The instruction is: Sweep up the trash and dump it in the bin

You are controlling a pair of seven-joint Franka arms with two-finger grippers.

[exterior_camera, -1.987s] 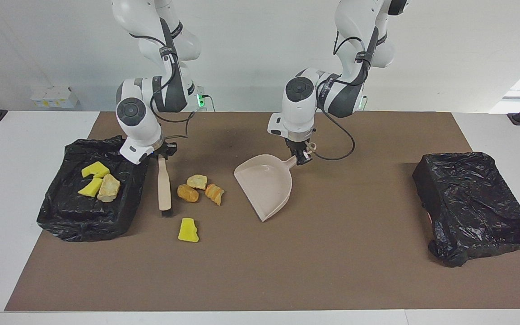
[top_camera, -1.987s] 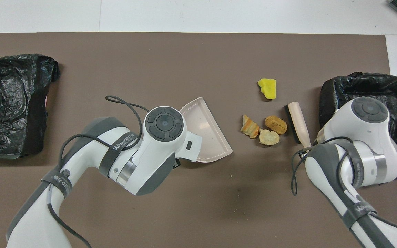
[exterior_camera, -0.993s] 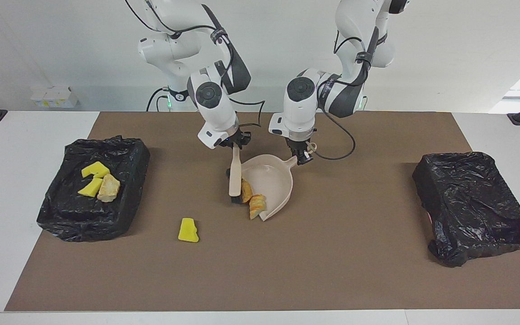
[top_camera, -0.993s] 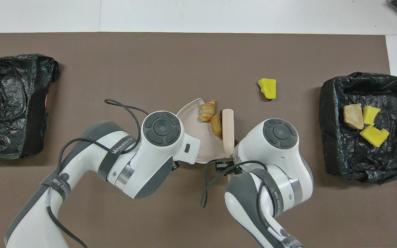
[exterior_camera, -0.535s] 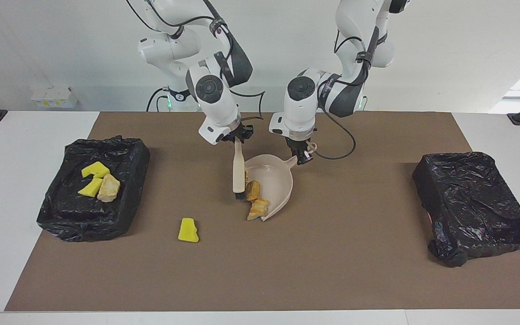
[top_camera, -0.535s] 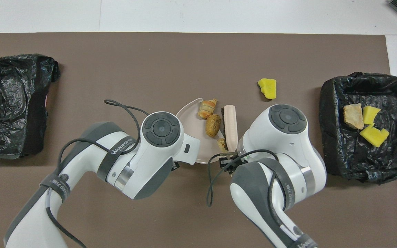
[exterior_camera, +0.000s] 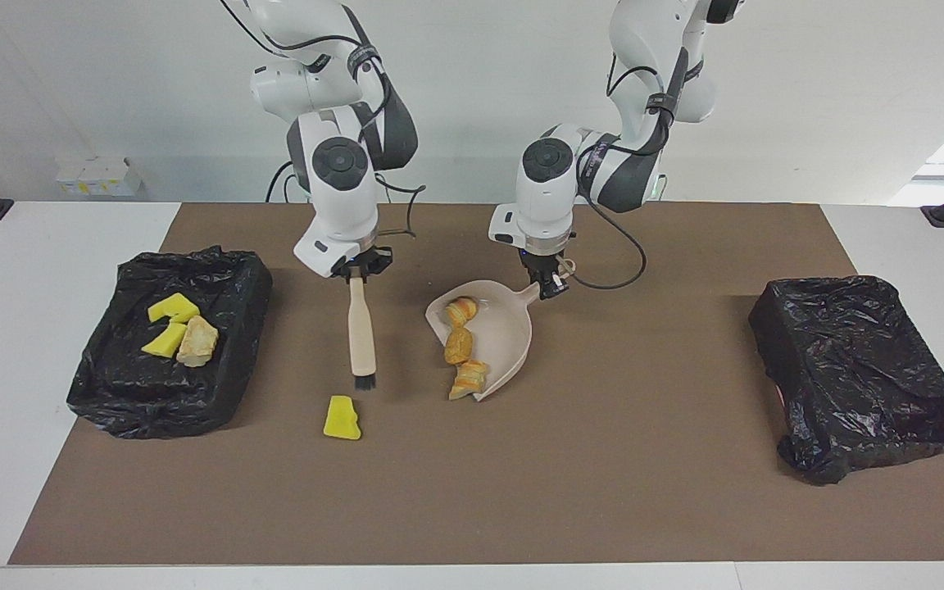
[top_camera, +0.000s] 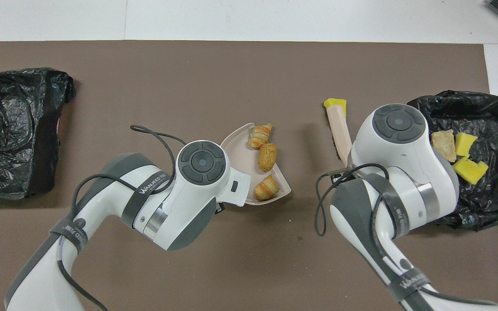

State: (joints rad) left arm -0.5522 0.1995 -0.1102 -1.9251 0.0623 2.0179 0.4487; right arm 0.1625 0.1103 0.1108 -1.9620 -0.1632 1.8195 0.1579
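Note:
My right gripper [exterior_camera: 355, 274] is shut on the handle of a beige brush [exterior_camera: 361, 328], which hangs bristles down. The bristle end is close beside a loose yellow trash chunk [exterior_camera: 342, 418] on the brown mat, also visible from overhead as the yellow chunk [top_camera: 334, 103] with the brush [top_camera: 339, 129]. My left gripper [exterior_camera: 550, 284] is shut on the handle of the beige dustpan [exterior_camera: 509, 328]. Three orange-brown trash pieces [exterior_camera: 457, 346] lie in the dustpan [top_camera: 244, 160]. The bin [exterior_camera: 218, 264] at the right arm's end holds two yellow chunks and a tan piece [top_camera: 443, 144].
A second black-bagged bin [exterior_camera: 857, 369] stands at the left arm's end of the mat. In the overhead view both wrists cover their own grippers, and the right arm overlaps the bin [top_camera: 456, 97].
The right gripper has carried the brush away from the dustpan's mouth toward the right arm's end, and is still moving, near the yellow chunk. The three pieces it swept now lie in the dustpan.

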